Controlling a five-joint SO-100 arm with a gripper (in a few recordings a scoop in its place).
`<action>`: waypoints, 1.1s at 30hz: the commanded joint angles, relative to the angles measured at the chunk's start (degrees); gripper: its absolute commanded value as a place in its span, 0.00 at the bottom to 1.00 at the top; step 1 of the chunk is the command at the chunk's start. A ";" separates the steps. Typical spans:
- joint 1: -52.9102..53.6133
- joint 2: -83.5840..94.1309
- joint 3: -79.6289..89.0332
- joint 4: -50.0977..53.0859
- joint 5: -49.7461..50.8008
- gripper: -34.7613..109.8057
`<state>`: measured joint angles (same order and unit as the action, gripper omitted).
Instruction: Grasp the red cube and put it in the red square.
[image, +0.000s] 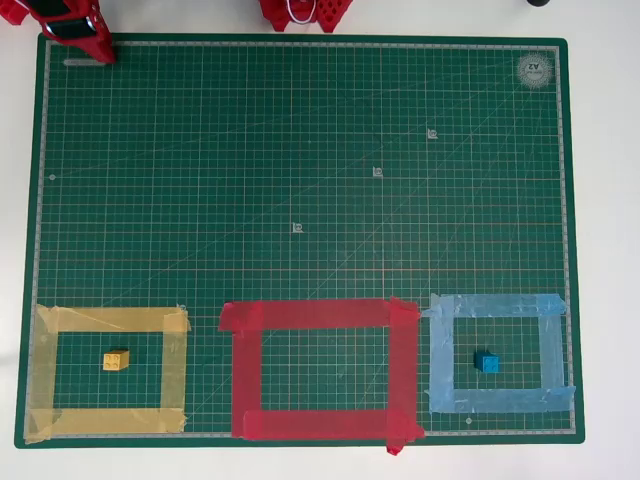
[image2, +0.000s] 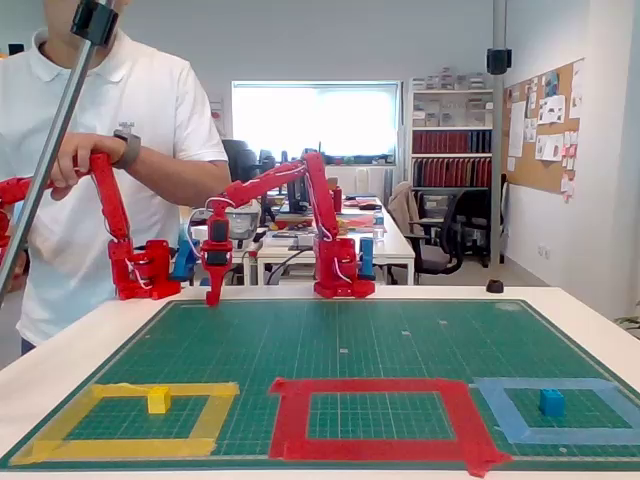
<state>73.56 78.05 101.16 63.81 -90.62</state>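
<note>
Nearest the front edge of the mat (image: 300, 150) in the overhead view, the red square (image: 310, 315) sits bare at 6 o'clock, between the yellow square holding a yellow cube (image: 116, 360) and the blue square holding a blue cube (image: 487, 363). At the far corner, 11 o'clock, the gripper (image: 95, 45) points down at the mat (image2: 213, 285). From it the red square lies toward 5 o'clock, well apart. Its jaws are clenched, but where the red cube is I cannot tell; red against red there would hide it.
</note>
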 joint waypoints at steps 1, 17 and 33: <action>0.09 2.72 -0.97 -0.53 -0.09 0.24; -29.44 -9.23 -27.95 -5.19 1.58 0.24; -71.46 -34.01 -74.53 32.26 19.07 0.24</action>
<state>11.07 40.96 31.64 88.51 -77.70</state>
